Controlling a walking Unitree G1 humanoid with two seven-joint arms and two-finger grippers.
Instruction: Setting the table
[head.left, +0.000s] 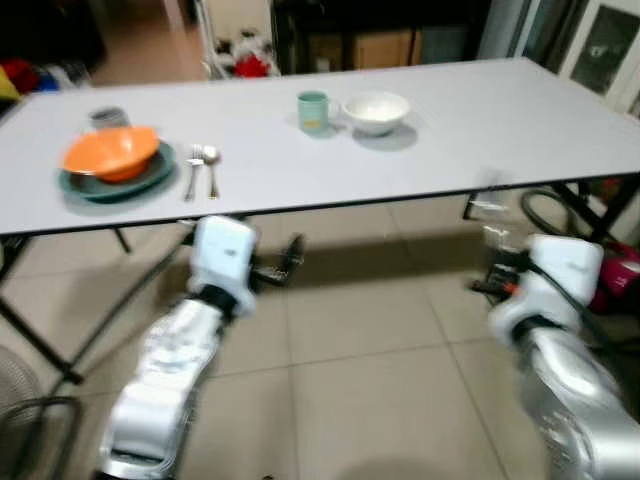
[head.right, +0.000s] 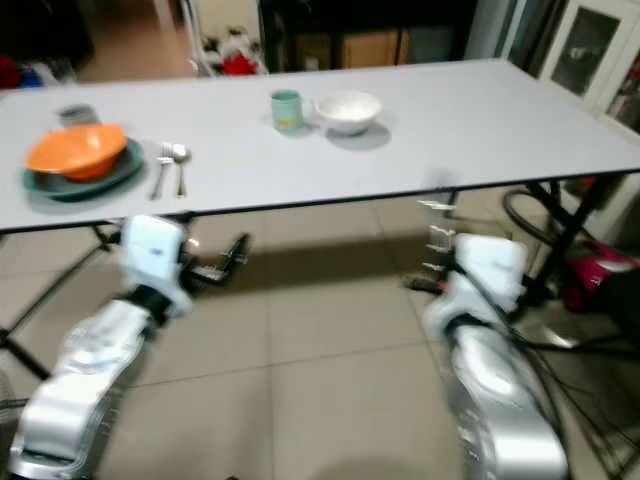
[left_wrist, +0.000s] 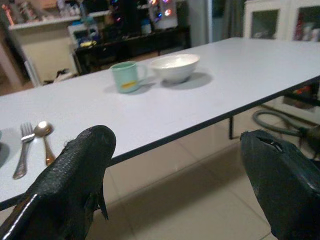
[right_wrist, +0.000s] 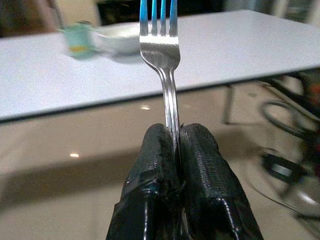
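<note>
- Our right gripper (right_wrist: 172, 145) pinches a fork (right_wrist: 162, 50) upright, in front of the table edge (head.left: 400, 203) and higher than the table top.
- Our left gripper (left_wrist: 175, 165) hangs wide, empty.
- The thin handle may slip.

A tiled floor (head.left: 380, 330) runs under the scene, with a grey hose (head.left: 535, 210) coiled beside a pink object (head.left: 622, 275) on the right, a dark cabinet (head.left: 380, 35) and red items (head.left: 252, 65) at the back, and a white glass-door cupboard (head.left: 605, 45) far right
</note>
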